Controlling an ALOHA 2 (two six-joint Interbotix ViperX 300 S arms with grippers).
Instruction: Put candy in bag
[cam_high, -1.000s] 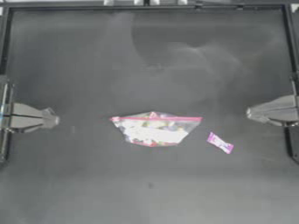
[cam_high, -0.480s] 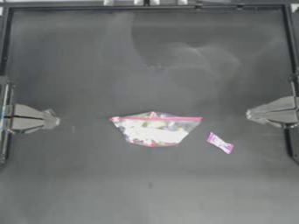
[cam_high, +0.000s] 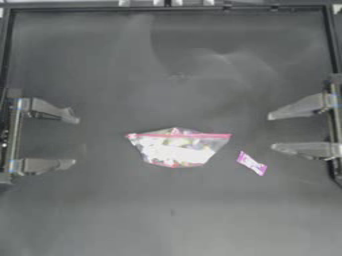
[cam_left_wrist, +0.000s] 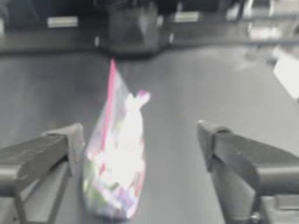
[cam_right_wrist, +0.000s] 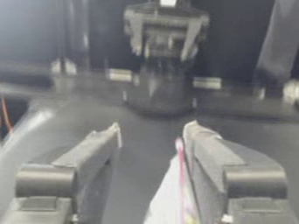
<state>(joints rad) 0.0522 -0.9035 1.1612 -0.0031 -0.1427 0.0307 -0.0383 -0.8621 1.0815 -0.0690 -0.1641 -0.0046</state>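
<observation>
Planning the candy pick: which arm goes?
Right. The candy lies on the table just right of the bag, close to the open right gripper; the open left gripper sits beyond the bag.

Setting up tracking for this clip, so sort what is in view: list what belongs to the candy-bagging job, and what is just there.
Belongs to the job:
- candy, on the table just right of the bag
- bag, mid-table
- left tool, open, at the left edge
- right tool, open, at the right edge

Just there:
- dark table
- nothing else loose is visible
</observation>
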